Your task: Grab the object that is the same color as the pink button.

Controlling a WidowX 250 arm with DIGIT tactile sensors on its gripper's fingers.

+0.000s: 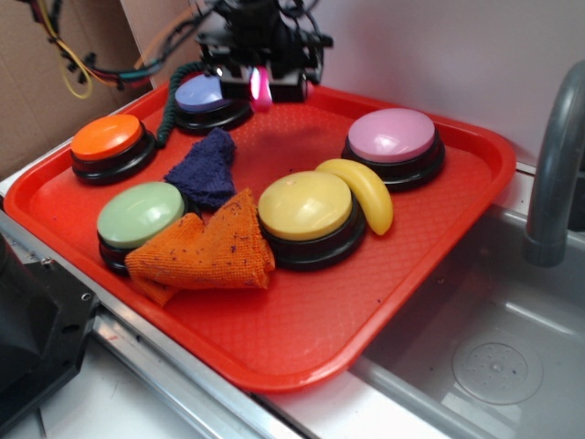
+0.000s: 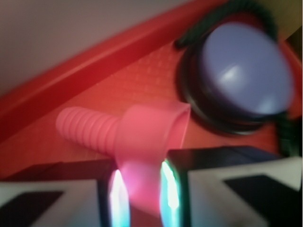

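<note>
Pink toy bolt (image 2: 137, 142) clamped between the jaws of the gripper (image 2: 140, 194), closed onto its flat head; ribbed threaded shaft projecting up and to the left in the wrist view, long axis roughly crosswise to the jaws; contact with the red tray (image 1: 302, 338) beneath not determinable. Seen from outside as a pink sliver (image 1: 260, 89) under the gripper (image 1: 262, 96), at the far edge of the tray, just beside the purple-blue dome button (image 1: 207, 94). Pale-pink dome button (image 1: 392, 135) well apart, toward the right rear corner; same hue as the held bolt. Grasp judged achieved; remaining move judged a straight lift, with slip of the smooth plastic head as the chief risk.

Materials: bolt of glossy moulded plastic; tray of textured red plastic with a raised rim; buttons glossy domes on black bases, in orange (image 1: 108, 137), green (image 1: 139, 215) and yellow (image 1: 305, 205); yellow plastic banana (image 1: 364, 192) lying against the yellow and pink buttons; orange (image 1: 210, 251) and dark blue (image 1: 206, 169) knitted cloths, soft and crumpled. Metal sink (image 1: 494, 366) at right.
</note>
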